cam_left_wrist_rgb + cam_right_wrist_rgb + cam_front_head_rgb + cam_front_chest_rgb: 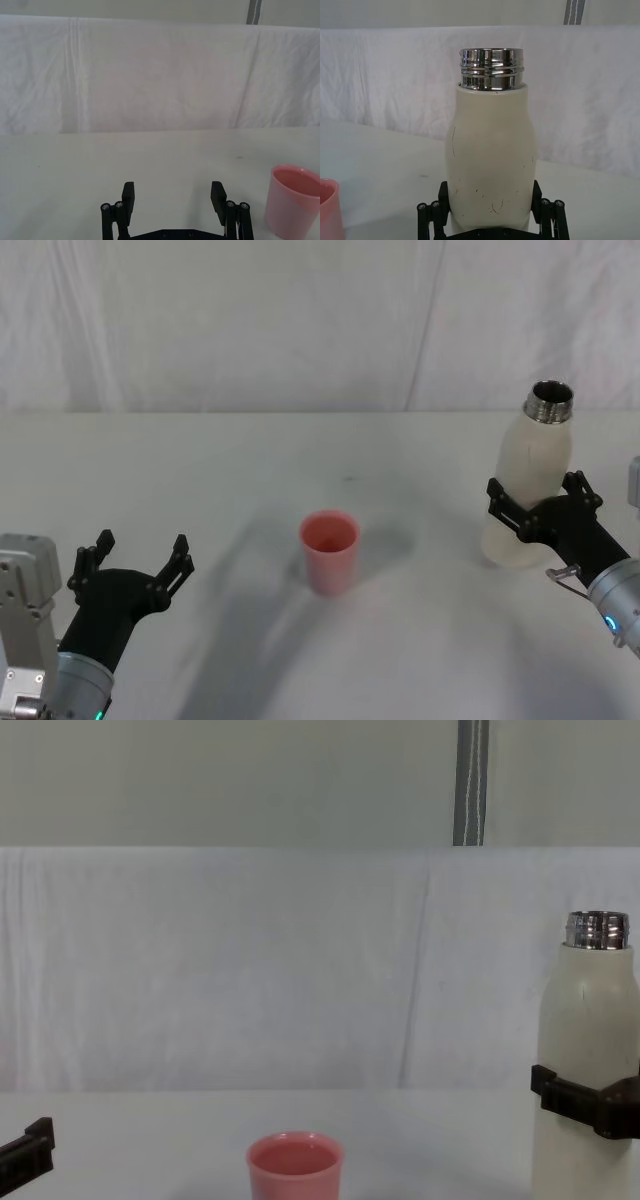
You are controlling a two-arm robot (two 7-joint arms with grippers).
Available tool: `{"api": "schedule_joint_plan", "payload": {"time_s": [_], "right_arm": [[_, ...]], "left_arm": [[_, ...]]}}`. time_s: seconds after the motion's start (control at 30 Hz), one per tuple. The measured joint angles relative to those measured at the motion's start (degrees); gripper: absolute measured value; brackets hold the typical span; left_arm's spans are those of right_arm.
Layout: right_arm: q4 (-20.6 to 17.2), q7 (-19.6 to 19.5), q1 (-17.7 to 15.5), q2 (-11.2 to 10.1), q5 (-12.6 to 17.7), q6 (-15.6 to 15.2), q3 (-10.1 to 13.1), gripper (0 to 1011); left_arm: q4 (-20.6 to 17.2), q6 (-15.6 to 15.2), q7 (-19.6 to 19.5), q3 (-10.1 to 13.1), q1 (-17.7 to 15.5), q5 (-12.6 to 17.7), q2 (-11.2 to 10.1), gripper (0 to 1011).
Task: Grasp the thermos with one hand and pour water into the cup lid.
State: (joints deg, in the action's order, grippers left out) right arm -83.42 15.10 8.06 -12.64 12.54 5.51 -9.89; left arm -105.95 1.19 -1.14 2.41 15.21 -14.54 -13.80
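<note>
Thermos (530, 480) stands straight up on the right side of the white table (250, 460), and the right gripper (540, 502) squeezes its middle (cap off). The cup lid (329, 552) sits well apart, mid-table. The left gripper (135, 560) hangs low on the left, fingers wide apart, holding nothing.

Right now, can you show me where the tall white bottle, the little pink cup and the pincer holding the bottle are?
Tall cream-white matte bottle (535, 465): head view, on its upper body.
Small salmon-pink plastic cup (329, 565): head view, on its outer wall.
Right pincer (541, 502): head view, midway between its black fingertips, around the bottle.
</note>
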Motion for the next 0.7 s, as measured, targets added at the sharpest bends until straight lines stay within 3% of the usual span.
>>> {"api": "schedule_joint_plan", "payload": {"time_s": [0.7], "right_arm": [[0.4,0.0,1.2,-0.5,-0.4,0.7,0.1,951]], "left_arm": [[0.0,0.0,0.0,0.0,0.0,0.0,0.0,1001]]}}
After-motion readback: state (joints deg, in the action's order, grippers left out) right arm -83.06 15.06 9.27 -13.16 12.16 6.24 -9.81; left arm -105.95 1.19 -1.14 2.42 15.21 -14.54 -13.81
